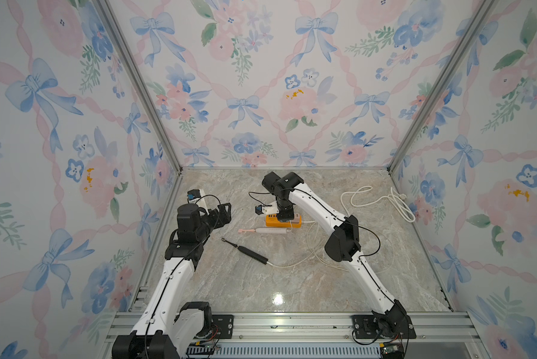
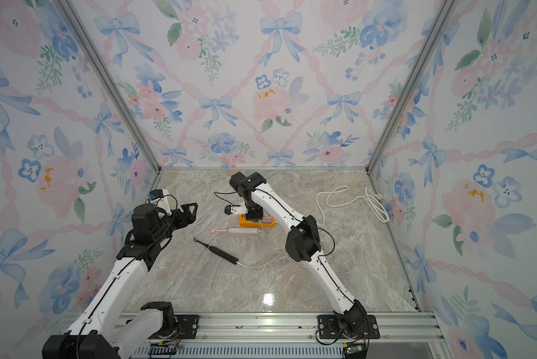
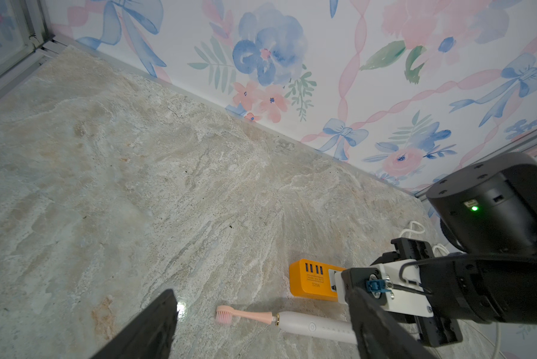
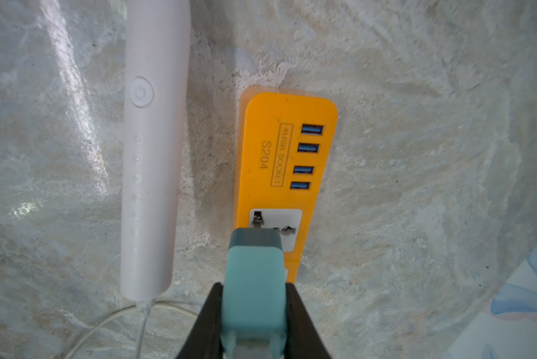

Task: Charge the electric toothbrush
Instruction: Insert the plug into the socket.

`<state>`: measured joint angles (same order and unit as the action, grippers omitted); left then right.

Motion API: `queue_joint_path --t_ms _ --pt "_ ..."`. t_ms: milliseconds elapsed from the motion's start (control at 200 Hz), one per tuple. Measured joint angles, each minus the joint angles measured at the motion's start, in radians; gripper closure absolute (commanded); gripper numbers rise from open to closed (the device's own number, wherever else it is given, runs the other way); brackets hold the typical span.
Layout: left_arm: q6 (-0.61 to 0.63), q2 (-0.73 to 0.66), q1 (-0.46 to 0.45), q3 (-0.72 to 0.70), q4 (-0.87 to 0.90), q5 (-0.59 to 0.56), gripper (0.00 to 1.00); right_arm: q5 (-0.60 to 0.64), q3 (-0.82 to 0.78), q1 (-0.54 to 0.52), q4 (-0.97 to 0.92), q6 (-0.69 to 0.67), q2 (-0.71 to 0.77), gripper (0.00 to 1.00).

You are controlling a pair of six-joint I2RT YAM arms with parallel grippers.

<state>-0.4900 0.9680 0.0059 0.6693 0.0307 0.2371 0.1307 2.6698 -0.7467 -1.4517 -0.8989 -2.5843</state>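
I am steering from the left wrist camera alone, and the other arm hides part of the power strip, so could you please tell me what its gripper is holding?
Observer: The right gripper is shut on a teal plug. The plug's front end is at the wall socket of the power strip; I cannot tell if it is seated.
Operator: Thank you. Is the white toothbrush wired up?
Observer: Yes, a white cable enters the base of the white toothbrush.
Operator: Is anything else lying nearby?
Observer: A black toothbrush lies nearer the arm bases than the white one.
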Motion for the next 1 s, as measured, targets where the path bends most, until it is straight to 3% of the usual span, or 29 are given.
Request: queue_joint_path --t_ms 345,1000 --pt "0.0 0.0 0.002 0.0 0.0 0.0 0.11 -0.021 0.0 0.0 -0.011 0.072 -0.011 0.87" --pt "-0.001 0.0 0.002 0.0 0.0 0.0 0.1 -0.032 0.084 -0.005 -0.037 0.076 -0.073 0.87"
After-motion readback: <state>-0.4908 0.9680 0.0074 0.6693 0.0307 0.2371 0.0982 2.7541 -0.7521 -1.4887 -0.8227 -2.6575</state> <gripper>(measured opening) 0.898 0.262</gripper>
